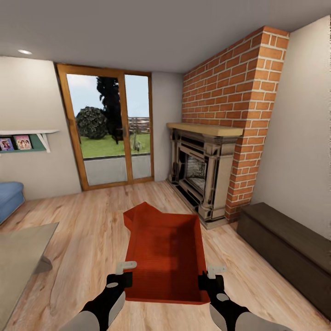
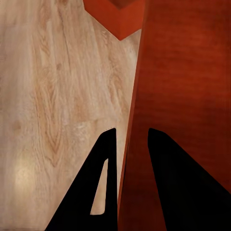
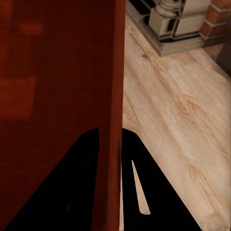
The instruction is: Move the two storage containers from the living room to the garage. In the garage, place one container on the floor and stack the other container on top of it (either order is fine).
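In the head view, an orange-red storage container (image 1: 168,248) hangs level in front of me over the light wood plank floor (image 1: 87,230) of the living room. My left gripper (image 1: 120,279) is shut on its left wall, and my right gripper (image 1: 210,280) is shut on its right wall. The left wrist view shows that wall (image 2: 183,96) clamped in the left gripper (image 2: 131,132). The right wrist view shows the right gripper (image 3: 110,130) pinching the other wall (image 3: 57,72). The second container (image 1: 140,216) lies turned askew, its corner (image 2: 118,21) poking out from under the far end.
An ornate fireplace (image 1: 202,174) with a brick column (image 1: 248,115) stands ahead on the right. A dark low bench (image 1: 285,248) runs along the right wall. Wood-framed glass doors (image 1: 110,133) are straight ahead. A blue sofa (image 1: 9,197) and a grey table (image 1: 23,257) are at the left.
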You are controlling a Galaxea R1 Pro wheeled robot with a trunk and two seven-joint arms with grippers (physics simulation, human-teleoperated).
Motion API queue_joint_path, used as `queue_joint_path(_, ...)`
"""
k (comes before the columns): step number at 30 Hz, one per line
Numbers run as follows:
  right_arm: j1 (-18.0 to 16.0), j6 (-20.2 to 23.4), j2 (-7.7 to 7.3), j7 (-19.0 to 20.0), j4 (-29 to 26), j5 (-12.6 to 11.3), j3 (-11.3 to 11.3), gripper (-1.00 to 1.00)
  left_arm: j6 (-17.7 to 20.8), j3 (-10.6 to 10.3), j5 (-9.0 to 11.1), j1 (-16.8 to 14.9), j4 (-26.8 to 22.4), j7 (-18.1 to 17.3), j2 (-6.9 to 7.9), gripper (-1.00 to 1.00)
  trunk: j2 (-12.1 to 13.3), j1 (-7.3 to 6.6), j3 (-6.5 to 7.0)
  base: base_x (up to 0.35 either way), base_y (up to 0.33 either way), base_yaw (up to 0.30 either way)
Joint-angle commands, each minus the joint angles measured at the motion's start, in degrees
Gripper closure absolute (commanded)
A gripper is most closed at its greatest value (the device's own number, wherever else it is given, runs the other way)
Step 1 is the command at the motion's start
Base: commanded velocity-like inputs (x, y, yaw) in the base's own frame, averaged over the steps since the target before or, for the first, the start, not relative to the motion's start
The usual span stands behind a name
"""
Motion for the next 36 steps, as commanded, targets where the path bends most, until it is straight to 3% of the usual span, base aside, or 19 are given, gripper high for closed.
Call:
queue_joint_path(1, -0.1, -0.5, -0.11, -0.4, 0.0, -1.1, -2.0, 1.0, 0.0, 1.5, -0.6, 0.0, 0.0, 0.5, 0.2, 1.0, -0.1, -0.02, -0.08, -0.305, 0.0, 0.009)
queue_joint_path(20, -0.1, -0.5, -0.02, -0.4, 0.0, -1.0, -2.0, 1.0, 0.0, 1.5, -0.6, 0.0, 0.0, 0.6, 0.2, 1.0, -0.1, -0.02, 0.64, -0.332, 0.0, 0.241)
queue_joint_path(30, -0.1, -0.5, -0.08, -0.4, 0.0, -1.1, -1.9, 1.0, 0.0, 1.5, -0.6, 0.0, 0.0, 0.6, 0.19, 1.0, -0.1, -0.02, 0.69, -0.334, 0.0, 0.041)
queue_joint_path(36, -0.1, -0.5, -0.02, -0.4, 0.0, -1.0, -1.9, 1.0, 0.0, 1.5, -0.6, 0.0, 0.0, 0.6, 0.2, 1.0, -0.1, -0.02, 0.69, -0.334, 0.0, 0.25)
